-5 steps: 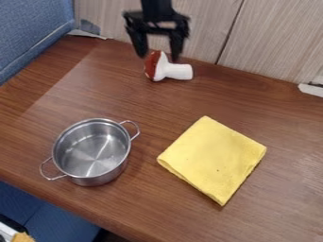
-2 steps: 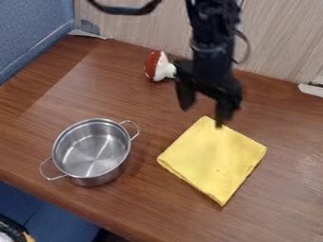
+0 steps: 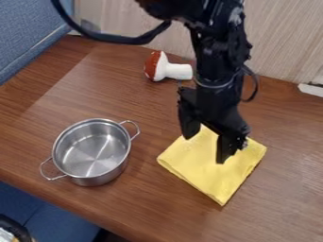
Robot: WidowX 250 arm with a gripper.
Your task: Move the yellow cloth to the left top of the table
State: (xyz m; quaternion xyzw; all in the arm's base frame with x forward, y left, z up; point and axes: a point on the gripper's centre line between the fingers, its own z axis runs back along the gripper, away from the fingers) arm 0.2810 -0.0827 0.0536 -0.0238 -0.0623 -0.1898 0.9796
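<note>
"Yellow folded cloth [image 3: 208, 177]: moved it yet?"

"No. Lay beneath the wide-spread, empty two-finger gripper [image 3: 204, 149], right of the steel pot [image 3: 95, 179] on the wood-grain table [image 3: 151, 198]."

"And needed what?"

"Called for grasping, carrying to the top left, then releasing."

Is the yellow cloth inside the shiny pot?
No, the yellow cloth lies on the table, to the right of the pot.

Glossy black robot arm with a looping black cable.
</note>
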